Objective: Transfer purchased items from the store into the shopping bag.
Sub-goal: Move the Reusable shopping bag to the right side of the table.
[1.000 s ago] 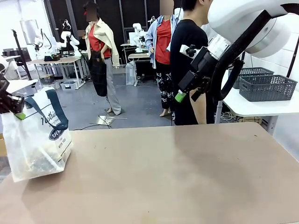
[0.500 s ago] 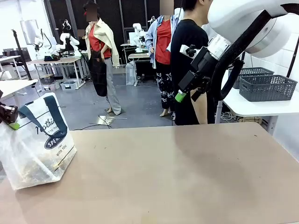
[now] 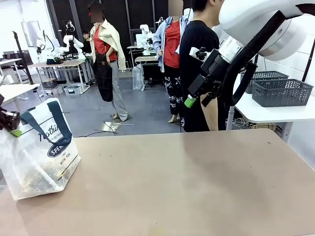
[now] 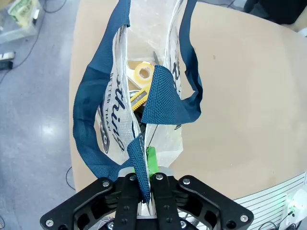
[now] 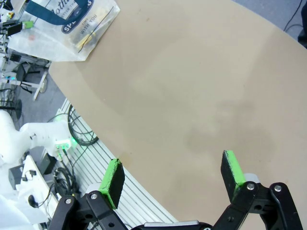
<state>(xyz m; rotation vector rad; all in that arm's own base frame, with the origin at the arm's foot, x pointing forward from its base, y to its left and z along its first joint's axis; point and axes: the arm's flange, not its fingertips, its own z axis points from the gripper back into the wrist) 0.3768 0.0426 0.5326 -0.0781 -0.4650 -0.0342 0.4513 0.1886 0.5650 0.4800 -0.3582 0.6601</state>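
Note:
The shopping bag [image 3: 42,152] stands at the table's left edge, a translucent whitish tote with navy straps and a navy oval logo. My left gripper [image 3: 14,129] is beside its top, shut on one navy strap handle [image 4: 144,167]. In the left wrist view the bag [image 4: 120,96] hangs open below the fingers, with a yellow tape roll [image 4: 143,73] and other small items inside. My right gripper [image 3: 197,101] hovers high above the table's far right side, open and holding nothing. Its green pads [image 5: 114,176] stand wide apart over bare tabletop [image 5: 192,86], with the bag [image 5: 67,24] far off.
A person in a black shirt [image 3: 197,59] stands at the far edge behind my right arm. Dark grey mesh baskets [image 3: 280,91] sit on a white side table to the right. The brown table [image 3: 187,182] is bare from the middle to the right.
My left gripper has dropped slightly and drawn toward the left edge with the strap. The bag has settled lower and shifted a little right. The right arm has not moved.

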